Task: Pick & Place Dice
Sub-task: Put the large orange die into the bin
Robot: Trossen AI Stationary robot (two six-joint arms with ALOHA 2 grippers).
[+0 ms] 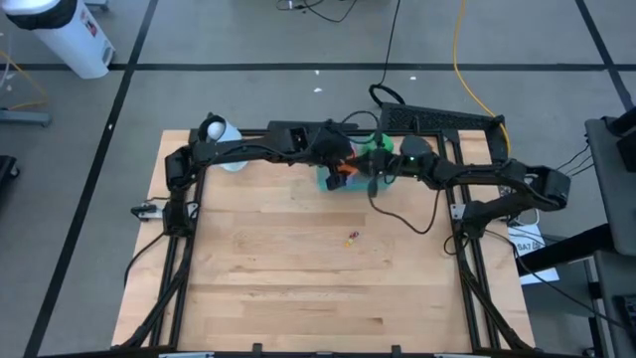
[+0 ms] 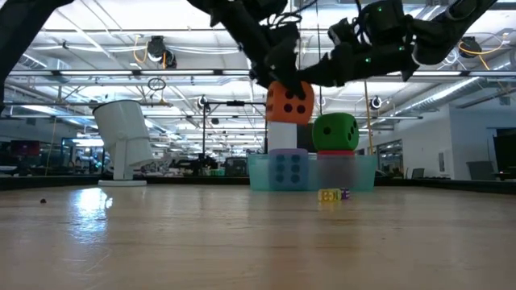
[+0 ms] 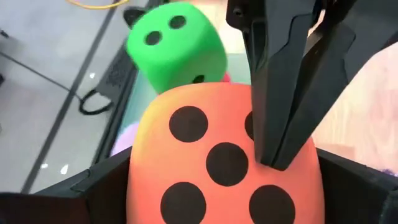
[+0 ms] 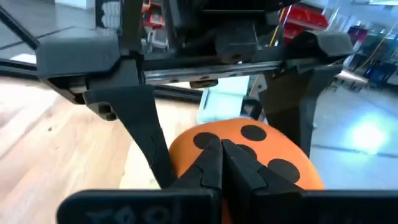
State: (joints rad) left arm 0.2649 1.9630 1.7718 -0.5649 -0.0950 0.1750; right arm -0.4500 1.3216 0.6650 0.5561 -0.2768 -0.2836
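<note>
Your left gripper (image 4: 217, 149) stood wide around the orange die (image 2: 289, 102), one finger (image 4: 146, 134) on each side of it, holding it above the teal tray (image 2: 266, 173). The low view showed the die clear of the tray rim, with a purple-blue die (image 2: 289, 167) inside the tray under it; the high view hid that under the arms. The green die (image 2: 335, 132) sat just beyond the gripper, stacked high in the tray. Your right gripper (image 4: 222, 163) was pinched shut, tips against the orange die's top, seen from both wrist views. A small bit (image 1: 351, 237) lay on the table (image 1: 278, 288), well apart.
</note>
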